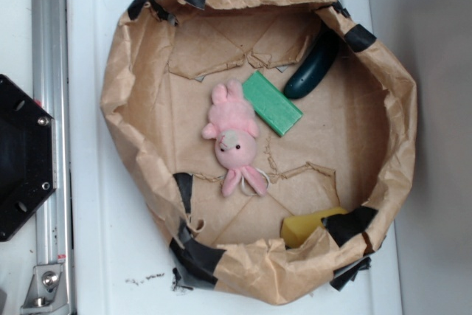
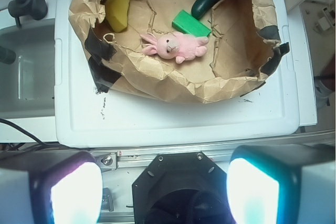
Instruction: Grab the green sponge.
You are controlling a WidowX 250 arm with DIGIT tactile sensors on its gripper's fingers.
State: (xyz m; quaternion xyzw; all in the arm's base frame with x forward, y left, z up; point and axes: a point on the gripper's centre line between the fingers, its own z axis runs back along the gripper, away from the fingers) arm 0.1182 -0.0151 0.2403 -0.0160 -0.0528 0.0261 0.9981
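The green sponge [image 1: 272,103] is a flat mint-green block lying on the floor of a brown paper basin [image 1: 125,101], just right of a pink plush rabbit [image 1: 232,138]. In the wrist view the sponge [image 2: 190,23] lies above the rabbit [image 2: 174,45]. My gripper [image 2: 164,190] is open and empty, its two glowing pads [image 2: 76,192] far apart at the bottom of the wrist view. It hovers high over the black robot base, well short of the basin. The gripper is out of the exterior view.
A glossy dark teal oblong thing [image 1: 313,68] leans on the basin's far right wall, close to the sponge. A yellow block [image 1: 310,226] sits at the basin's near right wall. The basin stands on a white lid [image 2: 173,114]. A metal rail [image 1: 50,108] and the black robot base [image 1: 22,156] are at the left.
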